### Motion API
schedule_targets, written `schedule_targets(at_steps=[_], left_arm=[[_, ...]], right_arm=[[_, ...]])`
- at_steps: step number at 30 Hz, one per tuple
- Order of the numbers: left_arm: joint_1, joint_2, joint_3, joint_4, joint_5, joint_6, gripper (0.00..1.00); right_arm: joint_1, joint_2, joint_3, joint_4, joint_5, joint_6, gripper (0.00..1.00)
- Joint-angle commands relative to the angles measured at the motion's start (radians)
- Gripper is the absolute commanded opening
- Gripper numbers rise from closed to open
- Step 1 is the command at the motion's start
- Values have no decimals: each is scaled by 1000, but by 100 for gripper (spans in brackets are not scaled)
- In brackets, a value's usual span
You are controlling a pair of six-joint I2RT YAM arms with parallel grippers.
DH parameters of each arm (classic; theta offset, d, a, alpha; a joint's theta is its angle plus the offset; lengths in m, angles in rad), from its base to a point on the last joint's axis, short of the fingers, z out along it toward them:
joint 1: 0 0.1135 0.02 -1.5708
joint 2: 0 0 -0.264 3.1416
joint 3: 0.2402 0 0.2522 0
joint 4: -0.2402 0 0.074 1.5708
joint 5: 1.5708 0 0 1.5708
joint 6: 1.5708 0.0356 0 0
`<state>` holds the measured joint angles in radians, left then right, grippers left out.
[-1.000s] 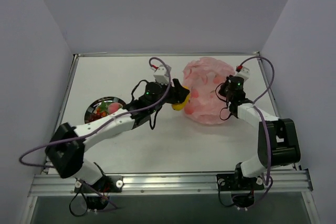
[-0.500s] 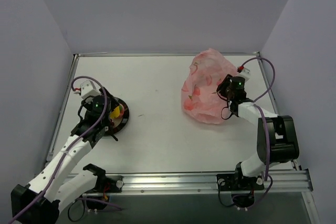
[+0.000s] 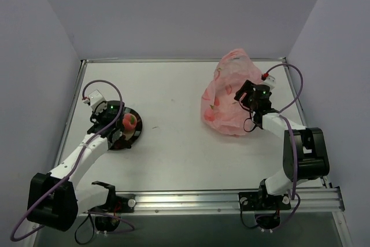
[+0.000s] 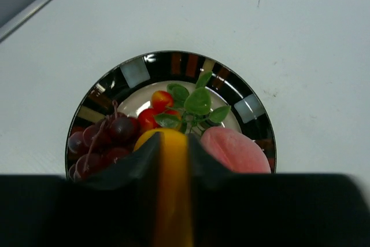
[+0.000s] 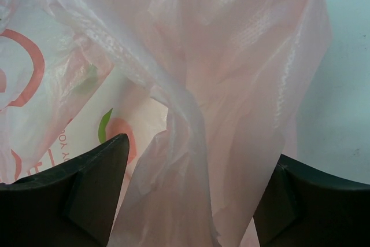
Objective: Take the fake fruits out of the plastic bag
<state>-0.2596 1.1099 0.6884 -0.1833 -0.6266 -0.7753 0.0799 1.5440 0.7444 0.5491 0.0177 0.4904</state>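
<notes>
Top external: swings left pincer from bag over to plate, nearly shut, clear of yellow fruit; spreads right pincer wide, letting go of bag on bench. Means another fruit out, already released.

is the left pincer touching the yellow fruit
Not touching. The left wrist view shows the yellow fruit through the gap between the fingers of the left pincer, lying beyond both.
</notes>
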Motion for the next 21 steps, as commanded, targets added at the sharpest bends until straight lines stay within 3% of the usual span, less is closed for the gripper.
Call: schedule_targets(at_steps=[1,7,13,21], left_arm=[[11,42,42,59,-44,11,8],[11,84,28,113,-59,21,22],[10,50,14,148,-36,11,46],[-10,-45,37,150,53,10,47]], right_arm=[[-2,-25,7,18,-7,-3,72],[1,-24,3,20,-7,-3,78],[1,-41,7,9,-36,2,86],[4,-117,24,-73,-21,13,96]])
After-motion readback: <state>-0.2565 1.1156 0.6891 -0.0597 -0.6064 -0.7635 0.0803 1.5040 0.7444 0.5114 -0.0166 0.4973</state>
